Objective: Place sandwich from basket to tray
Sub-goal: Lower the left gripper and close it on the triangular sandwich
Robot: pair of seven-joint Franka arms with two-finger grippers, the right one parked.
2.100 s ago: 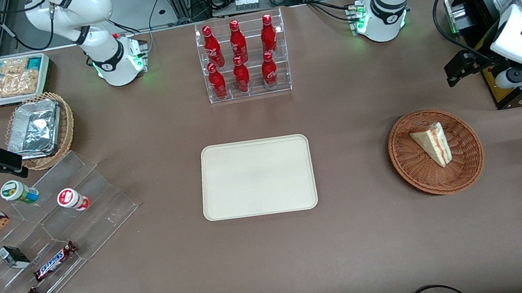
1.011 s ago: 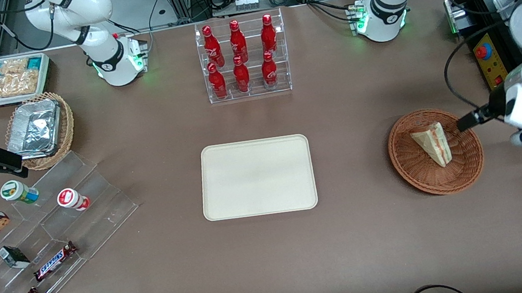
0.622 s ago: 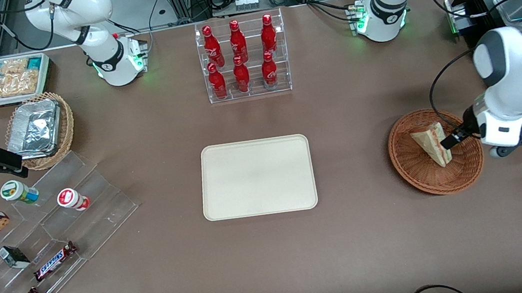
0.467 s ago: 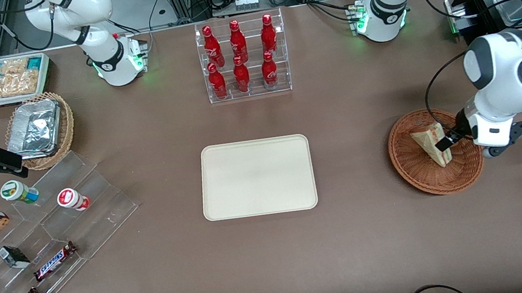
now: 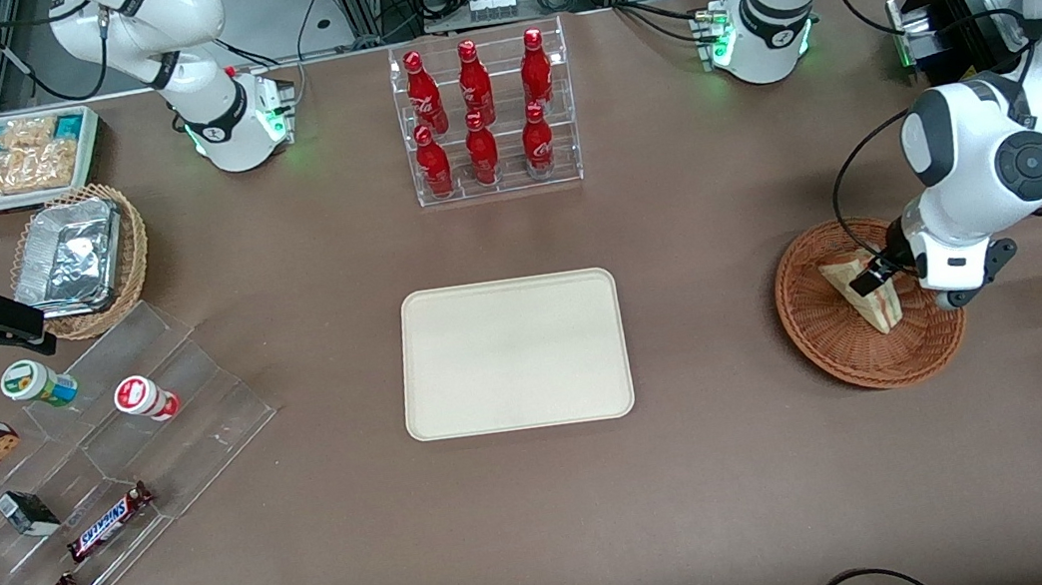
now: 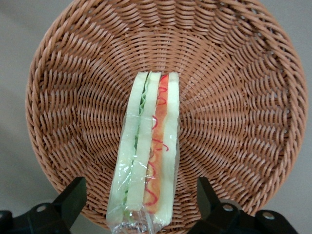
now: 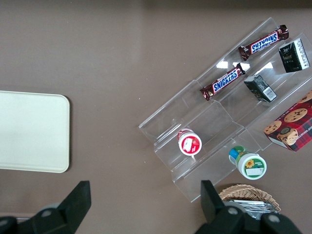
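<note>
Over the basket (image 5: 870, 302), the gripper (image 5: 872, 278) hangs with its fingers (image 6: 73, 195) spread wide on either side of the sandwich (image 6: 146, 156).

The sandwich lies in the basket; only the wrist view shows its clear wrap and cut edge with green and red filling, fingers apart from it. The front view shows the one bare tray (image 5: 513, 354) toward the table's middle, six red bottles (image 5: 477, 112) in a clear rack, and two bars (image 5: 108, 518) reading SNICKERS.
</note>
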